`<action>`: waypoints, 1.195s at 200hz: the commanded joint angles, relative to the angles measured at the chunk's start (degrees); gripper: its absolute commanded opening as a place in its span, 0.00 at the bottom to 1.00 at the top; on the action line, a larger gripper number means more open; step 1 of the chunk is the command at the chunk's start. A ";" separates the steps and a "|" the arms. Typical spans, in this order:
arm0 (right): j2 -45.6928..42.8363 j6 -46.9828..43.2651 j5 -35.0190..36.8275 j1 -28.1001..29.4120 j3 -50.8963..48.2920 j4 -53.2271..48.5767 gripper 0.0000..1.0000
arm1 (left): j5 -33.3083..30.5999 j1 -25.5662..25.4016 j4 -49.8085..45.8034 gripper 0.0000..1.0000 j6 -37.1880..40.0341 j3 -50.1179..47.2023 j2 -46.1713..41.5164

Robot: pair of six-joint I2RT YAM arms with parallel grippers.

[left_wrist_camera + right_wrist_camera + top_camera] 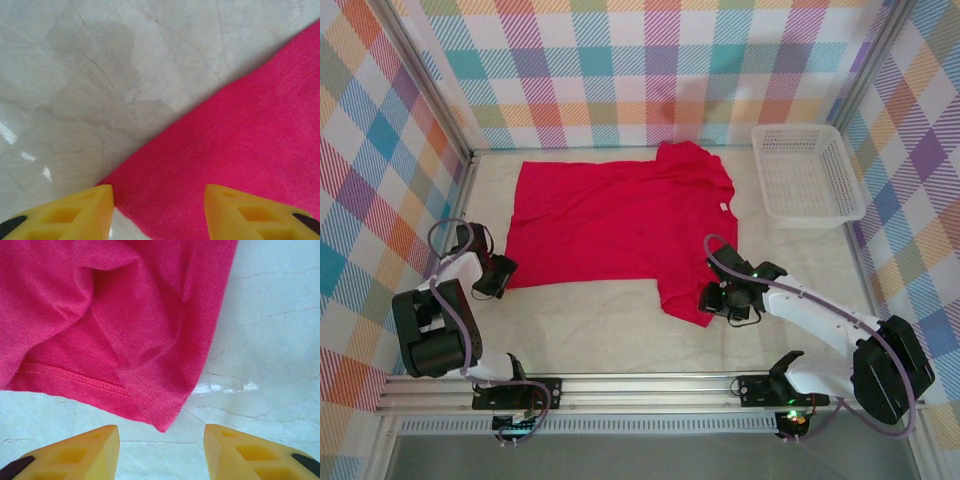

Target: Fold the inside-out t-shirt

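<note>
The inside-out t-shirt (610, 225) is spread flat on the table (600, 335); its 8 o'clock corner is straddled by the left gripper (159, 202), jaws parted; the right gripper (161, 442), likewise parted, is held just off its 5 o'clock sleeve.

Here's a robot lab cell: plaid backdrop walls (650, 60), metal rail (650, 384) carrying the left arm (432, 330) and right arm (830, 322), marble-look tabletop (610, 330).
</note>
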 commanded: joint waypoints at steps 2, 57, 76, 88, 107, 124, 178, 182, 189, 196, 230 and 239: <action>0.02 2.52 0.44 0.37 -1.29 -2.66 0.47 | 1.33 0.44 2.84 0.48 -1.17 -0.14 3.46; -0.41 6.09 -1.76 2.65 -4.48 -0.86 0.45 | 0.62 0.44 4.66 0.22 -0.70 0.22 8.24; 0.55 6.99 -2.85 3.29 -4.27 1.98 0.46 | 0.81 0.51 4.58 0.19 -0.63 0.29 7.87; 1.87 7.45 -3.78 3.63 -3.85 3.66 0.46 | 0.74 0.48 4.29 0.18 -0.50 0.39 7.52; 4.91 7.64 -4.56 3.84 -3.32 5.95 0.46 | 0.90 0.46 4.01 0.17 -0.30 0.41 7.34; 7.84 7.60 -4.31 3.83 -3.18 7.64 0.46 | 1.17 0.48 3.79 0.15 -0.18 0.47 7.25; 11.56 6.40 -2.59 3.93 0.83 5.40 0.44 | 1.42 0.48 2.82 0.12 0.23 0.81 6.15; 10.99 6.32 -2.44 4.01 1.14 4.66 0.44 | 1.45 0.48 2.70 0.12 0.30 0.79 6.11; 9.86 5.96 -2.10 4.01 1.76 3.11 0.44 | 1.51 0.43 2.56 0.12 0.35 0.79 5.90; 8.72 5.44 -1.35 4.13 2.55 1.68 0.44 | 1.52 0.46 2.54 0.12 0.35 0.80 5.68; 7.82 2.11 -0.71 4.86 7.44 -1.46 0.44 | 1.43 0.43 2.91 0.12 0.18 0.42 5.22; 9.33 0.99 0.15 5.15 9.00 -2.03 0.44 | 1.52 0.43 2.91 0.12 0.13 0.41 5.36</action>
